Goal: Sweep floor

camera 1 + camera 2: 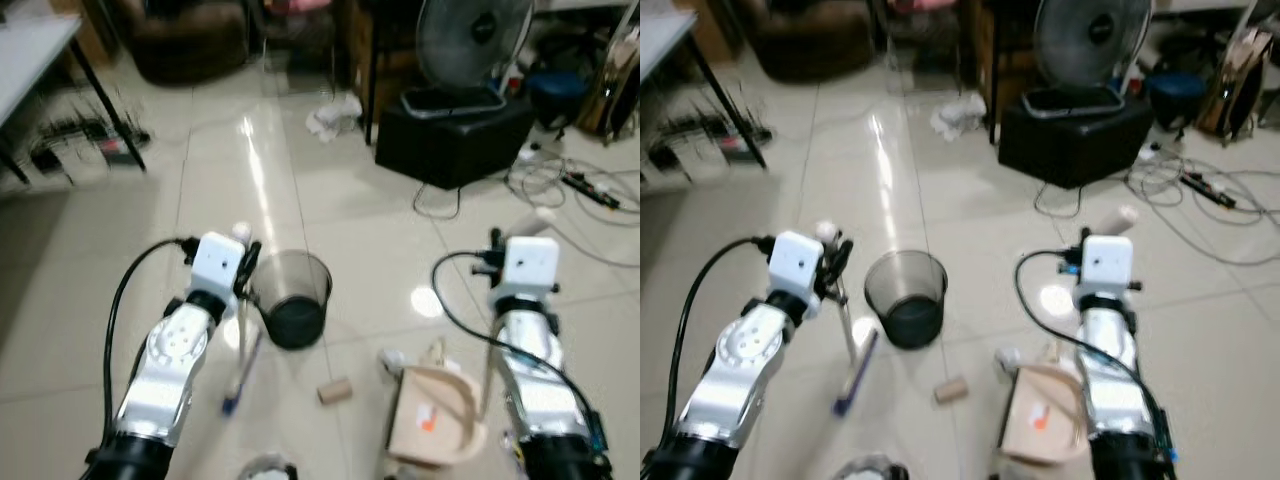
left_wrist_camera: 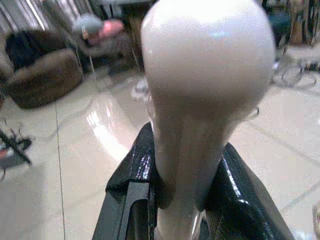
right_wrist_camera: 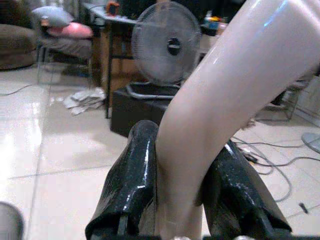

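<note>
Left pincer (image 2: 175, 200) is clamping the broom handle (image 2: 200, 85); shaft is running down and inward to the floor (image 1: 330, 200). Right pincer (image 3: 182, 200) is gripping the dustpan handle (image 3: 225, 85); dustpan (image 1: 435, 415) is sitting below it. Cardboard roll (image 1: 334, 390) is lying between them, nearer the dustpan; bin (image 1: 291, 295) is just beyond.

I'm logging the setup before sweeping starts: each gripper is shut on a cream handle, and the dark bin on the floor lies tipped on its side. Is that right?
Not quite. The dark bin stands upright, its open mouth facing up, as the left eye view shows. The rest holds: the left gripper is shut on the broom handle, and the right gripper on the dustpan handle.
</note>
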Controlling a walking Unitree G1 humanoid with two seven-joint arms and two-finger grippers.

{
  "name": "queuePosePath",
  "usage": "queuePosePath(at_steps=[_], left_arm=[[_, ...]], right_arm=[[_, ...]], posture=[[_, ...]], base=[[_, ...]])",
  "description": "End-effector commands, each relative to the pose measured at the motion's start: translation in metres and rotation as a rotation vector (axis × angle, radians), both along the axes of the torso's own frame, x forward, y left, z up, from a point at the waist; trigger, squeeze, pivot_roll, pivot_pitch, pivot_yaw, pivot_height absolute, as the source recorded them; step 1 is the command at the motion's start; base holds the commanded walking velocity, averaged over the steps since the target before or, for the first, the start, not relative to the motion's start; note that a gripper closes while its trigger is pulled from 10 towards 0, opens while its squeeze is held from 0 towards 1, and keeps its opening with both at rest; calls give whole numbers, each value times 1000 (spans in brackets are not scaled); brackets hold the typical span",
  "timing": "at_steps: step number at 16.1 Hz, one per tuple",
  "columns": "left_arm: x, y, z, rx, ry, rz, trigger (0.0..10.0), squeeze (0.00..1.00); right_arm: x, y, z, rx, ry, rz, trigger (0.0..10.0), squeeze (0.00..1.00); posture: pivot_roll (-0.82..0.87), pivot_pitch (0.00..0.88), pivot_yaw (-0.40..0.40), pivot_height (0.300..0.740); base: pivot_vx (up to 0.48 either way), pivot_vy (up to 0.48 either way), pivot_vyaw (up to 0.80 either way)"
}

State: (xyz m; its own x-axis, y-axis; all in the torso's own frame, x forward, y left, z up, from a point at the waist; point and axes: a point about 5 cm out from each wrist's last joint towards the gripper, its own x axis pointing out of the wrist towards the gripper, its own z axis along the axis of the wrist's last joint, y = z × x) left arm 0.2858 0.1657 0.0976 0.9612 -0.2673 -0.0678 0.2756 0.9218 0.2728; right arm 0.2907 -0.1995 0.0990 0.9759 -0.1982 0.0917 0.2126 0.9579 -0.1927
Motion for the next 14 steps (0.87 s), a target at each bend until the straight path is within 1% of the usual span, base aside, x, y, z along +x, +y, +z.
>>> queuePosePath(at_steps=[1,2,3,4,5,6,7,8,9,12,13,14], left_arm=[[-2,6,-1,27,-16,16,10000,0],[-2,9,-4,-4,-9,44,10000,0],[-4,12,-9,-12,2,59,10000,0],[-5,12,-12,-12,6,63,10000,0],[-7,13,-13,-16,4,67,10000,0],[-9,12,-12,-44,-7,90,10000,0],[-8,10,-9,-53,-42,93,10000,0],[-8,9,-10,-54,-46,91,10000,0],[-8,5,-8,-72,-64,81,10000,0],[-9,-3,-6,-89,-103,64,10000,0],[-9,-4,-5,-94,-107,63,10000,0],[-6,-10,1,-124,-123,27,10000,0]], right_arm=[[3,5,3,32,-40,25,10000,0],[4,6,2,37,-48,33,10000,0],[6,9,-1,38,-39,35,10000,0],[7,11,-3,33,-34,36,10000,0],[8,14,-3,32,-35,39,10000,0],[9,17,-3,24,-42,47,10000,0],[14,21,-2,18,-55,50,10000,0],[15,21,-1,19,-60,52,10000,0],[20,24,2,-3,-83,65,10000,0],[24,25,9,-65,-148,69,10000,0],[24,25,10,-70,-155,68,10000,0],[25,25,9,-91,-175,67,10000,0]], posture=[[82,157,57,740],[80,169,56,740],[69,198,48,740],[69,203,47,740],[67,218,44,740],[64,246,32,740],[61,262,30,740],[61,262,30,740],[62,291,37,740],[70,302,43,740],[72,301,44,740],[88,303,48,740]], base=[[0,0,0],[0,0,0],[0,0,0],[0,0,0],[0,0,0],[0,0,0],[0,0,0],[0,0,0],[0,0,0],[0,0,0],[0,0,0],[0,0,0]])
